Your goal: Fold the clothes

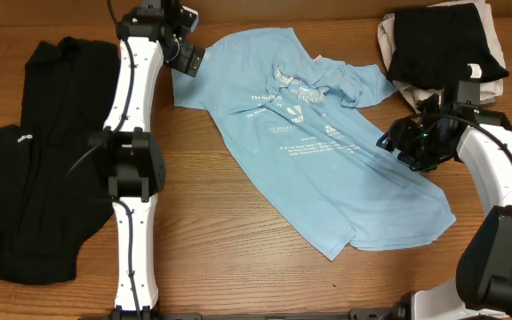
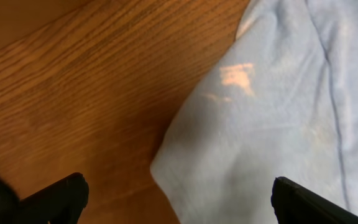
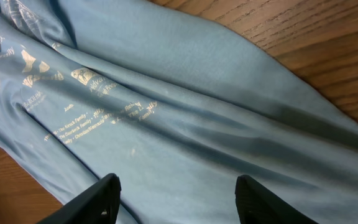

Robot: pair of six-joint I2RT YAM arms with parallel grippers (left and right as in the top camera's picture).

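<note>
Left pincer (image 2: 178, 196) gapes wide at a corner of the rumpled light blue cotton T-shirt (image 1: 327, 178) lying on the wooden surface (image 1: 238, 276), right pincer (image 3: 176, 194) empty and part-open over its side, so a shallow pinch could slip and bunch the cloth.

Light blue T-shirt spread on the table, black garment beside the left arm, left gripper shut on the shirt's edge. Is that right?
No. The left gripper is open, jaws wide apart above the T-shirt edge, as the left wrist view shows. The rest holds.
</note>
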